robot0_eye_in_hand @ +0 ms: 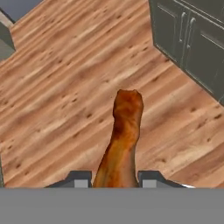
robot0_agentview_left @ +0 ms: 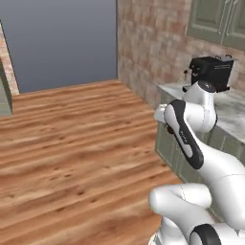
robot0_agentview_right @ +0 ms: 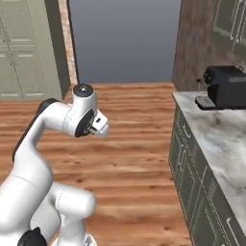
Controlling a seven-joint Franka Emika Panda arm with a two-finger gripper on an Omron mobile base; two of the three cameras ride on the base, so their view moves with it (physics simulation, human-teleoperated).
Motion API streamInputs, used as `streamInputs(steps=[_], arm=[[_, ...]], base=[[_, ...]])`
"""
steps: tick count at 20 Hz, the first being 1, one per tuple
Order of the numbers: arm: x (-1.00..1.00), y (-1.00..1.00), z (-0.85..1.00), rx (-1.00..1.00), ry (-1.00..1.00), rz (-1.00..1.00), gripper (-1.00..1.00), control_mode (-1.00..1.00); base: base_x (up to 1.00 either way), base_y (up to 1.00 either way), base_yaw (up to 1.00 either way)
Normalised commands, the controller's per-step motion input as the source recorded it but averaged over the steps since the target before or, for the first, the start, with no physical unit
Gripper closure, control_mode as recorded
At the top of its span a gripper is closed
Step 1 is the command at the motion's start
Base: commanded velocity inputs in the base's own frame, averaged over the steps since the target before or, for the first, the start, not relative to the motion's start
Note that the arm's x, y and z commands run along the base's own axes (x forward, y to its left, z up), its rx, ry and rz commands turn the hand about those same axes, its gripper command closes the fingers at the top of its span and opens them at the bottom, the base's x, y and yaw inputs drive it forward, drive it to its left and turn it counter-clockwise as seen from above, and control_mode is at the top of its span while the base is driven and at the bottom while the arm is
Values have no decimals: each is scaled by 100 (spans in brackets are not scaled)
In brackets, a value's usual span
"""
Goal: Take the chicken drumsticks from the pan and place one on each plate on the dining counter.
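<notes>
The gripper (robot0_eye_in_hand: 114, 179) pinched one drumstick (robot0_eye_in_hand: 121, 144) between its two fingertips (robot0_eye_in_hand: 80, 178), the meat jutting forward beyond them. In the hand view nothing but wooden floor (robot0_eye_in_hand: 57, 87) lay beyond the drumstick, with dark cabinet doors (robot0_eye_in_hand: 192, 39) off to the upper right. In the base views the arm (robot0_agentview_right: 62, 120) was folded close to the base, its hand held over open floor; a marble worktop (robot0_agentview_right: 216, 144) carrying a black coffee machine (robot0_agentview_right: 226, 86) stood to its right, above green cabinets. Neither pan nor plates nor dining counter appeared in these views. Judged from this, the stage was the carry: one drumstick had been lifted clear and was in transit, not yet set down. Remaining work would be reaching the dining counter, releasing this piece on a plate, and, as far as could be told, handling the other drumstick likewise; whether that one was already served could not be determined.
</notes>
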Motion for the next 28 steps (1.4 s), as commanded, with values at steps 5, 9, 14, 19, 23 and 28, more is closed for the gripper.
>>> streamInputs(steps=[5, 9, 14, 19, 23, 28], arm=[[0, 0, 0, 0, 0, 0, 100, 100], [0, 0, 0, 0, 0, 0, 100, 100], [0, 0, 0, 0, 0, 0, 100, 100], [0, 0, 0, 0, 0, 0, 100, 100], [0, 0, 0, 0, 0, 0, 100, 100], [0, 0, 0, 0, 0, 0, 100, 100]], base=[[100, 46, 40], [100, 38, 42], [100, 32, 38], [100, 27, 35], [100, 17, 32], [100, 6, 38]])
